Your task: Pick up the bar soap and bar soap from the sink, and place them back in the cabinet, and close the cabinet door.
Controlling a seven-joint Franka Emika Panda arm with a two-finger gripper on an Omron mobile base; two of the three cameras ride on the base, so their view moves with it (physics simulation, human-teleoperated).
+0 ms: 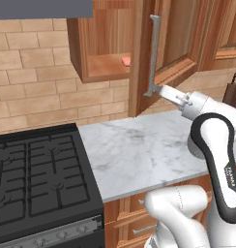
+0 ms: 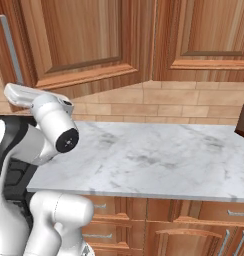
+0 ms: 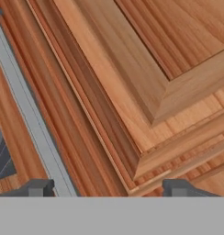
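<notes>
Cabinet: the wall cabinet [image 1: 103, 46] above the counter, just right of the stove, stands open, its wooden inside and shelf in plain sight in the left base view.

Soap on the shelf: one salmon-pink bar soap [image 1: 125, 61] lies on the cabinet shelf, near its middle, well away from the hinge side of the opening.

Second soap: I cannot make out the smaller orange bar; it may sit behind the pink one or out of sight, so I cannot say whether it is put away.

Door: the cabinet door [image 1: 163, 43] is swung out toward me, well off its frame, with its long grey handle [image 1: 153, 55] upright on the free edge.

My gripper: my gripper [image 1: 156, 90] is at the lower end of that handle, right against the door. In the hand view my two fingertips [image 3: 36, 188] are set wide apart with the handle bar running down just inside the left one, so I am open and holding nothing.

Done, as I judge it: at least one soap is back in the cabinet.

Left, as I judge it: pushing the door shut is the main step remaining.

Counter: the marble counter [image 2: 159, 160] lies below me.
</notes>
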